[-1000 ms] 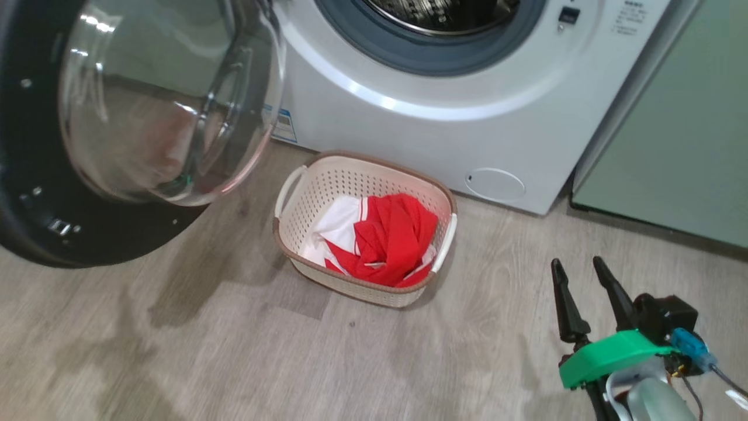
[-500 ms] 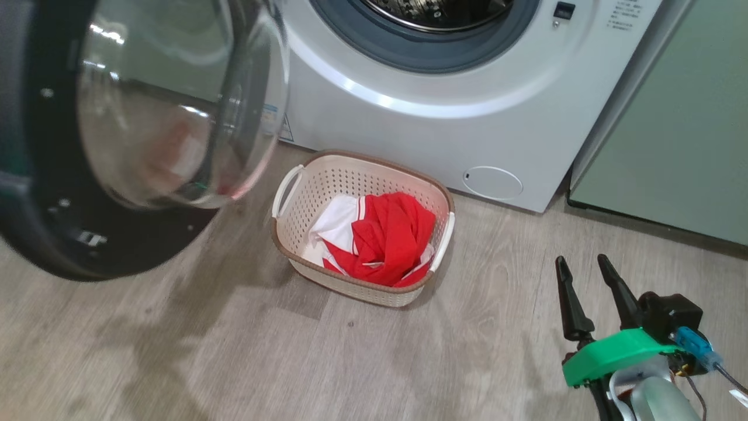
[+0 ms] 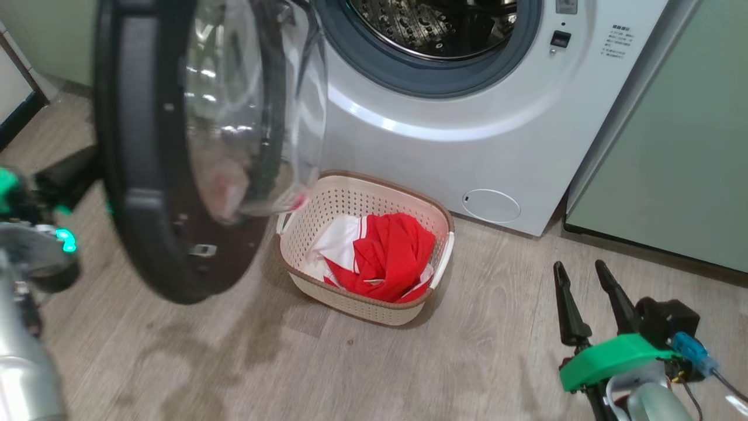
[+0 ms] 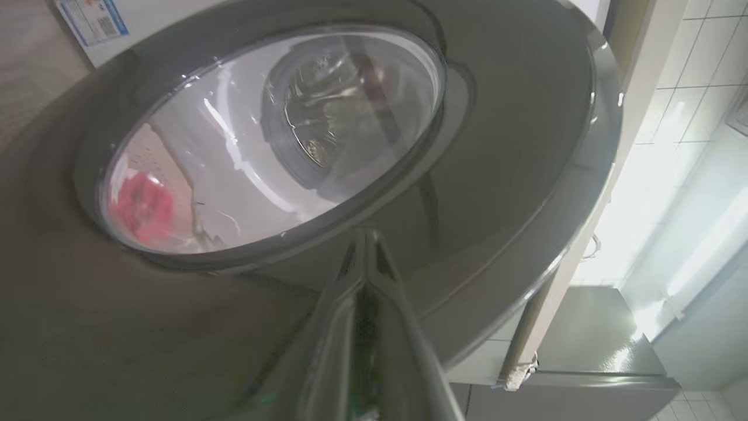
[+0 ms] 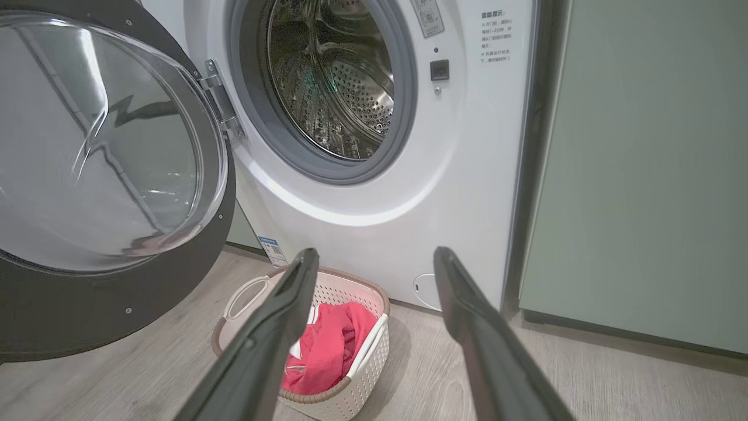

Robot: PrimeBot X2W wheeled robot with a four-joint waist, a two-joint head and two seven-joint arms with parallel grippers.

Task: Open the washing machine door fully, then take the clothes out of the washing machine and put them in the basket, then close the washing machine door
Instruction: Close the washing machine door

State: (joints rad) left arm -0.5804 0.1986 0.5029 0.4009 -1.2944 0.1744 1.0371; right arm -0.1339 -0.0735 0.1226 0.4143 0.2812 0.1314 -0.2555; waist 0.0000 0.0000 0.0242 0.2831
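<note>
The washing machine door [image 3: 125, 175] stands half swung, its black rim edge-on at the left and its clear bowl window [image 3: 251, 117] bulging toward the washing machine [image 3: 444, 158]. My left gripper [image 4: 365, 237] is shut, its tips against the door's glossy outer face below the window [image 4: 274, 140]. The steel drum [image 5: 345, 76] looks bare. Red and white clothes [image 3: 385, 251] lie in the cream basket [image 3: 327, 210] on the floor before the machine. My right gripper [image 3: 584, 280] hovers open, nothing in it, right of the basket [image 5: 368, 380].
A pale green cabinet [image 3: 672, 146] stands right of the machine. My left arm [image 3: 35, 263] is low at the left, beside the door. Wooden floor [image 3: 350, 368] spreads in front of the basket. A small round white flap [image 3: 491, 204] sits low on the machine.
The door has swung from wide open toward the machine's opening, now almost edge-on. My left arm has come into the head view beside it. The right gripper has barely moved.
</note>
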